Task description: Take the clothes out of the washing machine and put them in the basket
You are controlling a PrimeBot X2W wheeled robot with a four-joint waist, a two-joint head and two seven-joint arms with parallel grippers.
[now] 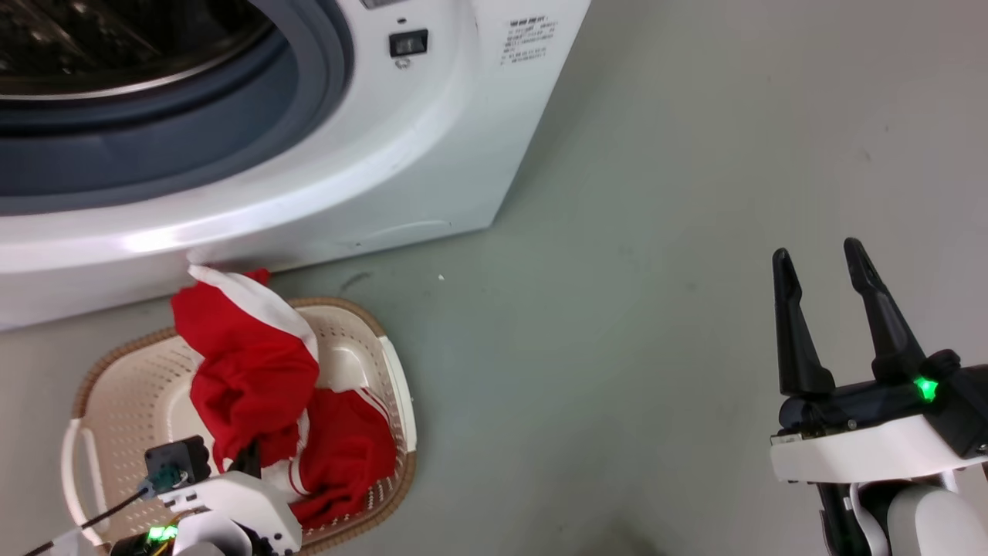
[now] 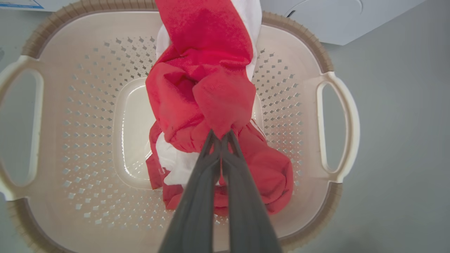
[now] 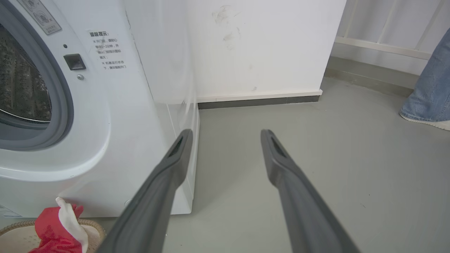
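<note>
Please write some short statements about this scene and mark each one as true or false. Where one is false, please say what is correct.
1. The left gripper is shut on the clothes above the basket. True.
2. Both grippers hold clothes. False: the right gripper is open and empty, above the floor.
3. The basket stands on a table. False: it stands on the floor, in front of the washing machine.
4. A person's leg in blue jeans shows in the right wrist view. True.
</note>
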